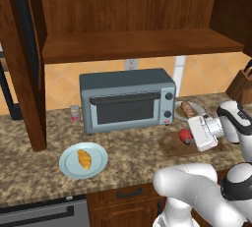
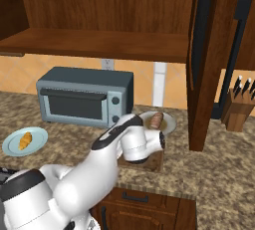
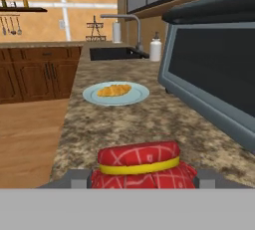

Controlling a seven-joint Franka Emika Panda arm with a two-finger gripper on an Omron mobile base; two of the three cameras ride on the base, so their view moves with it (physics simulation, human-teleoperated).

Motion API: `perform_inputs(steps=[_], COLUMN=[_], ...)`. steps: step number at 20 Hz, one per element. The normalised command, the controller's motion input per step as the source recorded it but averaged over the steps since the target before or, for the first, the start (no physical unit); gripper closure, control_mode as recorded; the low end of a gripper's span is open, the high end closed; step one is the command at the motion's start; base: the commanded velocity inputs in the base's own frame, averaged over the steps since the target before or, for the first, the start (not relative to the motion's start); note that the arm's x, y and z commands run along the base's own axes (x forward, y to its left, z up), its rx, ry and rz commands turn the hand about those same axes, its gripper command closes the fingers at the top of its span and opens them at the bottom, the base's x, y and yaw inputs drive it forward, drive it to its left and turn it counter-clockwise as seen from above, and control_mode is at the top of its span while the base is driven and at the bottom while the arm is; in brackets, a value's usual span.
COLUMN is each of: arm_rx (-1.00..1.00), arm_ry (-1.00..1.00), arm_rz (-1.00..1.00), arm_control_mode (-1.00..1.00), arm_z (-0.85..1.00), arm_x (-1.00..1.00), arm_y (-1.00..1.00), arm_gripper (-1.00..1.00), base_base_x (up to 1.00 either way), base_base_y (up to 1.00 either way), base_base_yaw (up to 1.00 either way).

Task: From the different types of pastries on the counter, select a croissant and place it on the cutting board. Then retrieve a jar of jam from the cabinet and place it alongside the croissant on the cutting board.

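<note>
Item: jar of jam [image 3: 139, 167], lower centre of hand view, clamped between the gripper [image 3: 141, 179] jaws, over the cutting board [image 1: 172, 148] at right of left base view. Judged rigid, light, smooth-sided; best held across the body below the lid.

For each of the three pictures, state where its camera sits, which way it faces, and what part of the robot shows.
Left base view: behind-left, facing the toaster oven; arm lower right, gripper on the jar of jam.
Right base view: behind-right, same oven and croissant; arm lower left.
Hand view: on the hand, along the counter toward the croissant; fingers flank the jar.
</note>
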Motion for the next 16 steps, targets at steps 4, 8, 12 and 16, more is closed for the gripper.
perform_inputs(steps=[4, 8, 12, 16], arm_rx=[0.0, 0.0, 0.0, 0.0], arm_ry=[0.0, 0.0, 0.04, 0.04], arm_rz=[0.0, 0.0, 0.0, 0.0], arm_control_mode=[-1.0, -1.0, -1.0, -1.0], arm_z=[-0.23, -0.2, -0.05, -0.15], arm_x=[0.2, 0.21, 0.04, 0.0], arm_y=[-0.1, -0.02, 0.0, 0.0], arm_gripper=[1.0, 1.0, 1.0, 1.0], base_base_x=[0.0, 0.0, 0.0, 0.0], base_base_y=[0.0, 0.0, 0.0, 0.0], base_base_yaw=[0.0, 0.0, 0.0, 0.0])
